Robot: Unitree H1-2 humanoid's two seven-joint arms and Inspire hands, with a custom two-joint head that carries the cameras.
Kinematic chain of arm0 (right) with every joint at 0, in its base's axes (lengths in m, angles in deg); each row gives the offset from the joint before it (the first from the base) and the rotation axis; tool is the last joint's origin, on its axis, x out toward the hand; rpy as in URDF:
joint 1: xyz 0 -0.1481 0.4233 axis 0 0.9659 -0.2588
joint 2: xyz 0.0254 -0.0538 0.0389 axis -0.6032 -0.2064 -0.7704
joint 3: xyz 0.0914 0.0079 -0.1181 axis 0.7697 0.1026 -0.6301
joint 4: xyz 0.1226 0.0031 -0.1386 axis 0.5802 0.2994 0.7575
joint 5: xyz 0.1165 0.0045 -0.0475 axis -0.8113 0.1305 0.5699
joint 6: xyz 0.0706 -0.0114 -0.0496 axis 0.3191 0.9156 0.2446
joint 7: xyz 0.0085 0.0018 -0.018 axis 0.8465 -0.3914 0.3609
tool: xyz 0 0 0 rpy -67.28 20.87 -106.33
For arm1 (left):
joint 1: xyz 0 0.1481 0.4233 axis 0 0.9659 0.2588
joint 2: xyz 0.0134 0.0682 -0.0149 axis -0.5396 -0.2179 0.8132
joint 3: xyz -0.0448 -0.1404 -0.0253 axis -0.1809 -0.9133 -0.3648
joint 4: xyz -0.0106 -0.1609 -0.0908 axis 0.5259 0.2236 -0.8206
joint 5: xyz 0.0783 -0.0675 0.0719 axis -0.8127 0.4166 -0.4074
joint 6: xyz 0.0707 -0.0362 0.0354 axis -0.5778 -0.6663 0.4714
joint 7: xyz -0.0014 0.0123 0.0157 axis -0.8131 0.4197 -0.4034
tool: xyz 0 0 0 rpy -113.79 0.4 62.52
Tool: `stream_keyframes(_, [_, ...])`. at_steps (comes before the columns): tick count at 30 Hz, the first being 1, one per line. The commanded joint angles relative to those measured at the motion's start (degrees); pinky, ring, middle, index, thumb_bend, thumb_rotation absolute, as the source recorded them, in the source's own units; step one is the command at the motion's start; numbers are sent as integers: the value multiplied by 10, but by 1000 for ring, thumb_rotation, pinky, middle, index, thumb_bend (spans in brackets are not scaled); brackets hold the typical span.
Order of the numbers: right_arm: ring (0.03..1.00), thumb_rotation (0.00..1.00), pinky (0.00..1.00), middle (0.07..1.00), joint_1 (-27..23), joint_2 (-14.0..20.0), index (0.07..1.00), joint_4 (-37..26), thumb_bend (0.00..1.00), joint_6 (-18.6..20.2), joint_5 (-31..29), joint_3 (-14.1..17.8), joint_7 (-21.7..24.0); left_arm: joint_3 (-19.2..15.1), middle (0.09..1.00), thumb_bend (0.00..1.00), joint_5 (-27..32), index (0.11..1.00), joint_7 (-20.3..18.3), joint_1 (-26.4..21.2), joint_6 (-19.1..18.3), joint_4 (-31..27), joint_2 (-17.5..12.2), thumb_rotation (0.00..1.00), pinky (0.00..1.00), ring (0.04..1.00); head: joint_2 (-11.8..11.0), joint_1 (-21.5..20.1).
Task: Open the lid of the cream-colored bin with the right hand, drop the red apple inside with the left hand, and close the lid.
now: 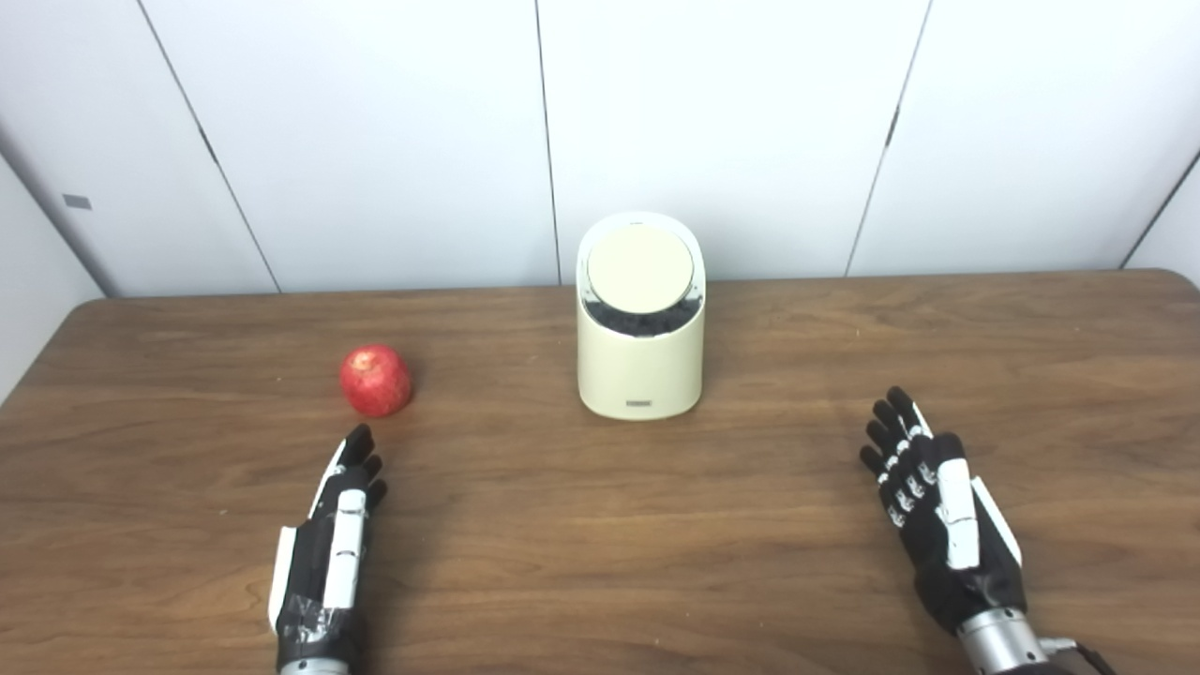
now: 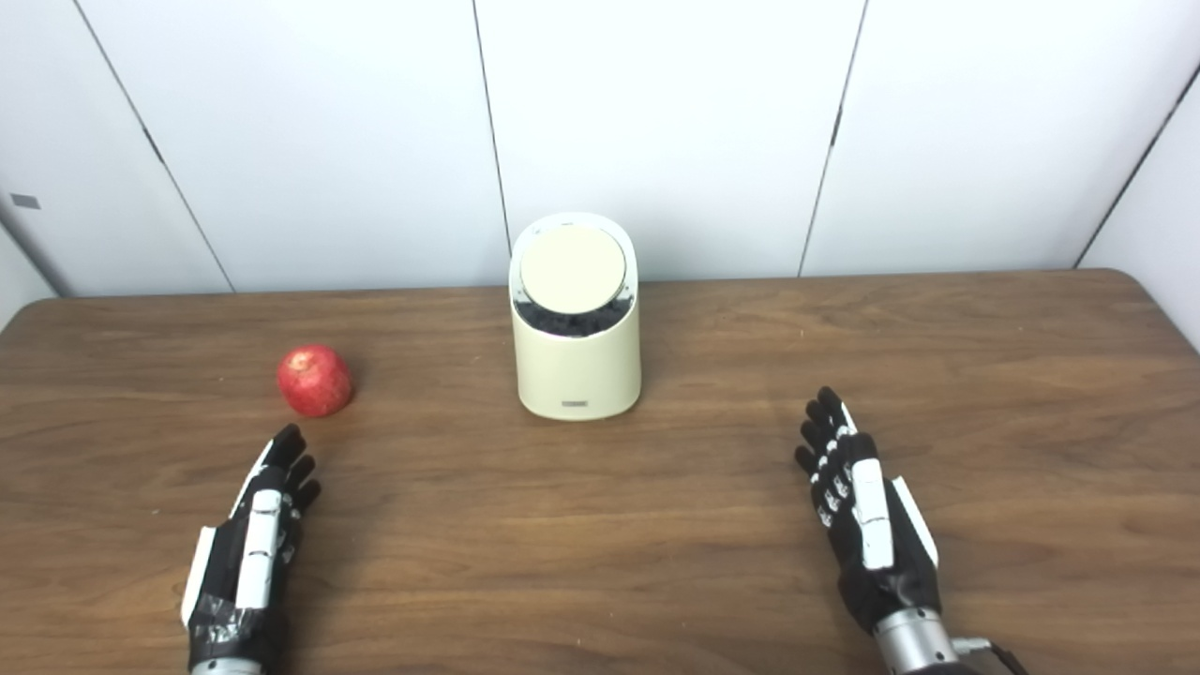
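A cream-colored bin (image 1: 640, 366) stands at the table's middle, toward the back. Its round lid (image 1: 640, 266) is tilted, and a dark gap shows under the lid's near edge. A red apple (image 1: 375, 380) rests on the table to the left of the bin. My left hand (image 1: 330, 553) hovers open above the table near the front edge, fingers straight, its fingertips a short way in front of the apple and not touching it. My right hand (image 1: 937, 511) is open at the front right, well clear of the bin, holding nothing.
The brown wooden table (image 1: 600, 525) runs the full width of the view. White wall panels (image 1: 375, 131) stand right behind its far edge. The table's rounded far corners show at the left and right.
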Motion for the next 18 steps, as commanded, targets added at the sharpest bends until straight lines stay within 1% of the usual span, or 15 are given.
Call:
stream_keyframes(1, [1000, 986, 1000, 985, -8, -2, 981, 2, 557, -26, -3, 4, 2, 0, 961, 455, -4, 948, 4, 0, 5, 0, 4, 843, 968, 960, 0, 1])
stream_keyframes(4, [1000, 989, 1000, 984, -10, -2, 979, 11, 546, -36, 1, 4, 3, 1, 963, 455, -4, 947, 4, -1, 10, 4, 4, 854, 972, 962, -2, 0])
stream_keyframes(9, [1000, 961, 1000, 985, -11, 0, 964, 11, 556, -36, 5, 2, 3, -1, 954, 472, -3, 939, 5, -3, 25, 12, 4, 845, 962, 955, -3, 0])
stream_keyframes(11, [1000, 958, 1000, 987, -11, 0, 961, 11, 551, -34, 8, 2, 2, -1, 950, 456, -5, 937, 6, -3, 25, 13, 4, 855, 956, 951, -3, 0])
stream_keyframes(14, [1000, 954, 1000, 986, -13, 1, 960, 12, 541, -35, 11, 3, 2, 0, 955, 456, -9, 941, 5, -3, 24, 14, 2, 878, 955, 955, -4, 0])
stream_keyframes(17, [1000, 932, 1000, 984, -14, 1, 961, 12, 555, -35, 12, 4, 1, 1, 953, 474, -9, 938, 6, -5, 24, 14, 3, 857, 956, 952, -10, -2])
stream_keyframes(18, [1000, 899, 1000, 980, -14, 1, 954, 12, 583, -36, 13, 3, 2, 1, 952, 479, -9, 938, 5, -5, 25, 16, 2, 854, 955, 951, -16, -2])
